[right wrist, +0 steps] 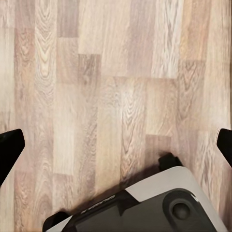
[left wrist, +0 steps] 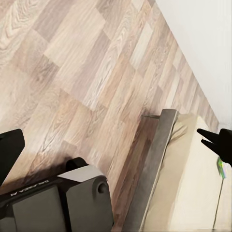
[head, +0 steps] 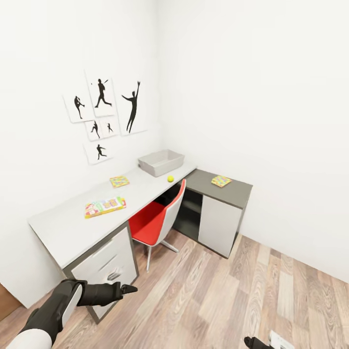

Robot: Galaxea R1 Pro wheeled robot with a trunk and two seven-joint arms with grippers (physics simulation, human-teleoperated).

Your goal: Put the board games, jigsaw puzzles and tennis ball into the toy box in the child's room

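The long pale table (head: 72, 228) runs along the left wall under the baseball silhouette pictures (head: 104, 116), with the grey toy box (head: 161, 162) at its far end in the corner. On the tabletop lie a colourful board game (head: 105, 207) near the middle, one jigsaw (head: 119, 181) further back, and the ball (head: 170, 178) just in front of the toy box. A second jigsaw (head: 221, 181) lies on the lower dark desk (head: 228, 194) to the right. A red-and-white chair (head: 160, 220) is tucked in front of the table, below the ball. The left claw (head: 130, 289) hangs low beside the drawers (head: 104, 266), its tips spread wide apart. The right claw (right wrist: 116, 145) is spread wide, empty, over plank floor (right wrist: 116, 72). The left wrist view shows the table (left wrist: 188, 193) edge and the robot base (left wrist: 58, 203).
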